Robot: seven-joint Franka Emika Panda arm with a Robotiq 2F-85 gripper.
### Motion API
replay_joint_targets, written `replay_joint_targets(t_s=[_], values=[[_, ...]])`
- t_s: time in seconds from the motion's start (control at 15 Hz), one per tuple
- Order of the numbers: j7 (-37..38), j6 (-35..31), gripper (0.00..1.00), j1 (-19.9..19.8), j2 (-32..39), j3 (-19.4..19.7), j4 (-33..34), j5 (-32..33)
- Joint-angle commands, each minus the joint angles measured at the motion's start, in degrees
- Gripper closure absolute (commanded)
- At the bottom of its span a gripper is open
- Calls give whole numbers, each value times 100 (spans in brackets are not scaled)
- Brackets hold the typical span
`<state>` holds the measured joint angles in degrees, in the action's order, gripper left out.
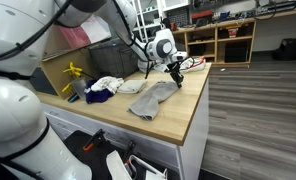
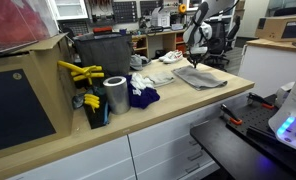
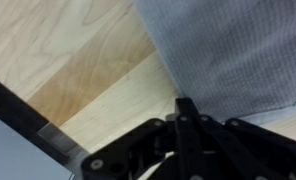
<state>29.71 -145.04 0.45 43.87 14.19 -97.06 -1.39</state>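
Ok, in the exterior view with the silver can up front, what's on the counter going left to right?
Yellow tools → silver can → dark blue cloth → grey towel. The shut claw stands at the towel's far edge, so it gets no place of its own in the order.

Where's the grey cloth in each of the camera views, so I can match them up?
In an exterior view: the grey cloth lies mid-picture on the wooden counter.
In an exterior view: the grey cloth lies right of centre.
Wrist view: the grey cloth fills the upper right.
Shared landmark: the shut gripper at the cloth's edge.
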Motion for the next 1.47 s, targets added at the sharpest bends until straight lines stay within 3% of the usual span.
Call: replay_joint_targets(t_s=[0.0, 0.33, 1.0, 1.4], values=[[-218, -299, 100, 42, -7, 276, 40, 362], [-353, -337, 100, -28, -191, 207, 2, 332], [-212, 247, 100, -290, -133, -487, 130, -749], [-263, 39, 100, -345, 150, -433, 112, -825]])
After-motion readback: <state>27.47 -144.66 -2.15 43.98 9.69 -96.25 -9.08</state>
